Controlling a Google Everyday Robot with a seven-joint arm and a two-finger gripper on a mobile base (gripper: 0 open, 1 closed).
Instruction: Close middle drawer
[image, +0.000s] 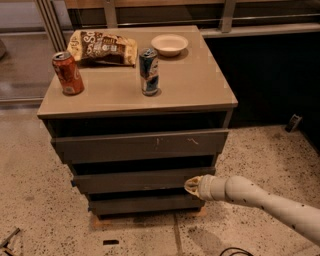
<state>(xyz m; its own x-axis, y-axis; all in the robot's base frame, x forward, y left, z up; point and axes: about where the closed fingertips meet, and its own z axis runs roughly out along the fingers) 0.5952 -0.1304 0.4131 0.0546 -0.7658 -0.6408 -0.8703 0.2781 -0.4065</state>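
Observation:
The middle drawer (135, 180) is a wide, shallow dark-grey front with no handle, below the taller scratched top drawer front (140, 145). It stands slightly out from the cabinet, with a dark gap above it. My gripper (192, 186) is at the drawer's right end, its tip against or right at the front face. My pale arm runs from it to the lower right.
The cabinet top (200, 85) bears a red can (68, 73), a blue can (149, 71), a chip bag (102, 47) and a white bowl (170, 44). The bottom drawer (145, 204) sits below. Speckled floor lies around; a dark wall is at the right.

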